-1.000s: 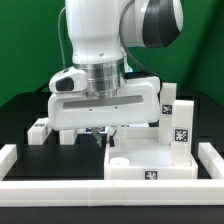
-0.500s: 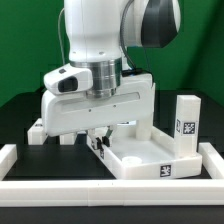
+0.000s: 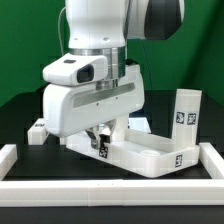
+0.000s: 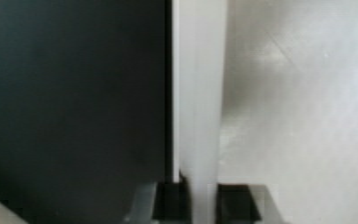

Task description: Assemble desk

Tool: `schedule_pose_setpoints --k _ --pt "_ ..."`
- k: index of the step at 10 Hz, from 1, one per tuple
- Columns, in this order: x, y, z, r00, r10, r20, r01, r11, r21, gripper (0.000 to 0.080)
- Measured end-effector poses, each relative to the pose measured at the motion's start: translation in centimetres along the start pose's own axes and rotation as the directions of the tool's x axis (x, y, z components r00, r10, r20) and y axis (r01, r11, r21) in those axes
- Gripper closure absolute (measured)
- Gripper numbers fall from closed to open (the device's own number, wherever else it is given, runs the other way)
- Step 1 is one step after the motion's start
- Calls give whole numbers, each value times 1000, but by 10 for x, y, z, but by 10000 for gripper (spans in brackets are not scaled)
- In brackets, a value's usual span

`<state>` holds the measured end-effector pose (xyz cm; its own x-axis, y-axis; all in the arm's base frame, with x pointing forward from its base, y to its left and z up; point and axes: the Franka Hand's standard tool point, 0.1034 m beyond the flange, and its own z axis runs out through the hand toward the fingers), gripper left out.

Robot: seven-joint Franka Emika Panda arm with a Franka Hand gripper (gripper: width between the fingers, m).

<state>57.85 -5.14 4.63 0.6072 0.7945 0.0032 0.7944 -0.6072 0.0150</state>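
Just behind the front rail, the tabletop lay on the black surface. It had turned since before. The gripper was closed tight on its rim. The upright leg had swung toward the exterior view's right.

My gripper sits at the centre of the exterior frame, astride the left rim of the large white plastic rectangular tabletop, which fills the lower right. A short white square plastic leg stands on its right far corner. Another such leg lies at middle left.
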Motion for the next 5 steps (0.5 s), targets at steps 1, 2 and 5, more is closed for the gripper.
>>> schedule_pose_setpoints --k 1,2,5 --pt "15 6 -1 984 -177 -10 176 983 -49 738" --pt "24 11 4 949 -314 -17 312 947 -71 738" --pt "20 16 9 877 -481 20 481 874 -73 738"
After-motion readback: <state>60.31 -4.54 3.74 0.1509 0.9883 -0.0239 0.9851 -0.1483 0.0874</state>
